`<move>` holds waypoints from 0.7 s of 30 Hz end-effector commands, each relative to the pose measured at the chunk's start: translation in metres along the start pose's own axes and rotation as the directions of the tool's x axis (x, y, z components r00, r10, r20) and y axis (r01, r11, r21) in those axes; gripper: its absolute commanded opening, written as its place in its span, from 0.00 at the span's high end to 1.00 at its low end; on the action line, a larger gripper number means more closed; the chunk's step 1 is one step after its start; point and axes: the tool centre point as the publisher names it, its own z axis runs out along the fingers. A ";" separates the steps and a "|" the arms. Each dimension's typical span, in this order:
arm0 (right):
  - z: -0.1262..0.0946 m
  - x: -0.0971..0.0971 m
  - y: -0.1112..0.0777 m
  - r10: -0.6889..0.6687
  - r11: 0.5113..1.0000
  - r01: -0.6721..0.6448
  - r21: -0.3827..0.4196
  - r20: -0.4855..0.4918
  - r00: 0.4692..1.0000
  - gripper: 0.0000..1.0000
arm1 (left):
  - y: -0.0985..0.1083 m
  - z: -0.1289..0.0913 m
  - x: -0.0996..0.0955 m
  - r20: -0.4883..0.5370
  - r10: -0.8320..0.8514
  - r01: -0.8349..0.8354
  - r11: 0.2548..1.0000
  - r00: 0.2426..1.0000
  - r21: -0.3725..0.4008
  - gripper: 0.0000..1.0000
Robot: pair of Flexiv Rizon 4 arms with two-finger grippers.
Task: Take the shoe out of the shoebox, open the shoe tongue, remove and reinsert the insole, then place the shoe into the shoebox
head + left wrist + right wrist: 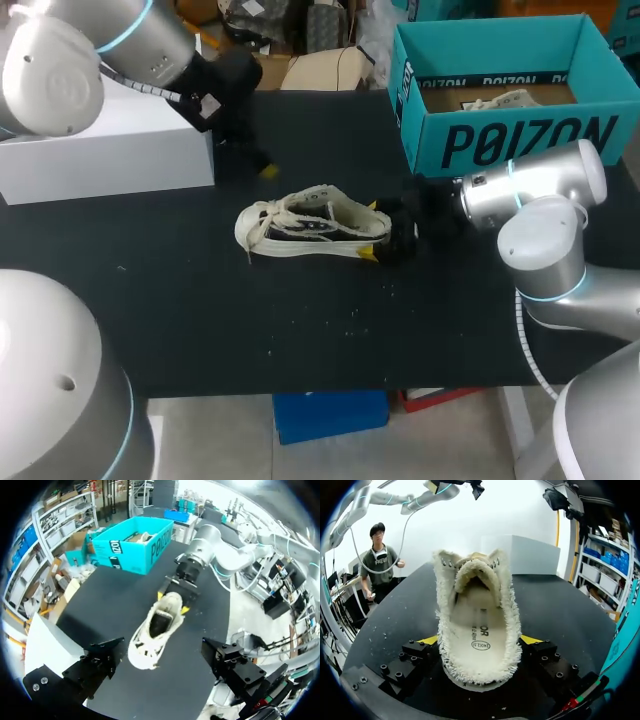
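Head view: shoe (315, 225) out of the shoebox (520, 140), on the table (200, 310), heel clamped by the right gripper (380, 230). Left wrist view: left gripper (165, 665) spread wide, empty, over the toe. Right wrist view: insole (480, 632) seated inside; probably the insole-removal step, so the left fingers must next enter the opening and pinch its edge.

Left arm (55, 70), right arm (545, 235): rounded silver-grey shells, light-blue joint rings, white ribbed cable (527, 345). Left gripper (161, 647), right gripper (480, 641): black, screw-studded, yellow tips.

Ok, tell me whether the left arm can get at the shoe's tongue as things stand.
Probably yes. The left gripper hangs open near the toe end of the shoe with nothing between them, and the right gripper clamps only the heel, leaving the tongue uncovered.
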 end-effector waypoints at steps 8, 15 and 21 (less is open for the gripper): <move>0.003 -0.001 0.000 0.001 1.000 -0.001 0.000 0.001 1.000 1.00 | -0.011 0.020 0.001 0.345 -0.735 0.809 0.562 0.584 -0.172 0.00; 0.003 -0.001 0.000 0.001 1.000 -0.001 0.000 0.001 1.000 1.00 | -0.011 0.020 0.001 0.345 -0.735 0.809 0.562 0.584 -0.172 0.00; 0.003 -0.001 0.000 0.001 1.000 -0.001 0.000 0.001 1.000 1.00 | -0.014 0.025 0.000 0.440 -0.728 0.838 0.532 0.526 -0.121 0.00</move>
